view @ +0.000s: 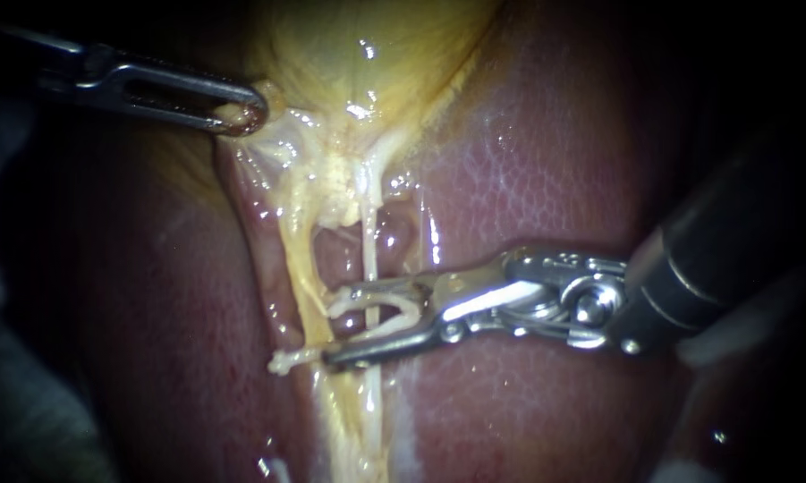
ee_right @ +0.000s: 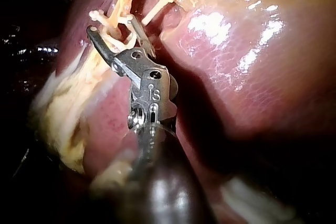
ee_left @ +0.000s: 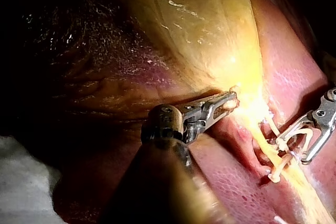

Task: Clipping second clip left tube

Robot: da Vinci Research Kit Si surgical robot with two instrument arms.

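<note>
At upper left, left instrument (view: 244,116): jaws clamp gallbladder (view: 376,54); we tension the tube (view: 368,250).
Right instrument (view: 338,324): jaws, apart, carry our clip (view: 410,309) beside it.

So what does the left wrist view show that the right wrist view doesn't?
Only the left wrist view: the slender metal left instrument, clamped on the bulging yellow gallbladder. Only the right wrist view: the dark round shaft of the steel-tipped right instrument. Both: that instrument carrying an open white plastic clip beside the thin pale tube, over glossy reddish-brown liver.
</note>
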